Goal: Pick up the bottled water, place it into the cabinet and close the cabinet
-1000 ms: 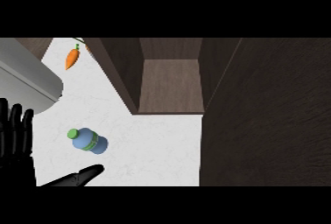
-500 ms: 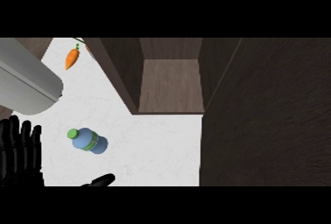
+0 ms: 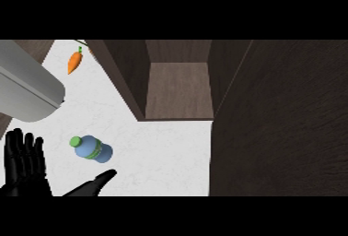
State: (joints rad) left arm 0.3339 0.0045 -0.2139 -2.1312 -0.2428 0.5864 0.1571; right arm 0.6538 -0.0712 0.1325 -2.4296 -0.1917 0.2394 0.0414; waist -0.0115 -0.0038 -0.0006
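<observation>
Bottled water (image 3: 92,148) stands untouched on the tabletop (image 3: 163,152), probably light and slick (may roll); I'd wrap its midsection, my left hand's (image 3: 92,185) fingers straight, holding nothing.

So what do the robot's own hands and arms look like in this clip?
The one hand in view is plain matte black with slim, jointed fingers. The left hand shows its palm and fingers at the lower left; the tapered black part at the lower edge is its thumb. A smooth, rounded light grey object, not part of the robot, stands at the upper left. No cables, markings or sleeves are visible.
</observation>
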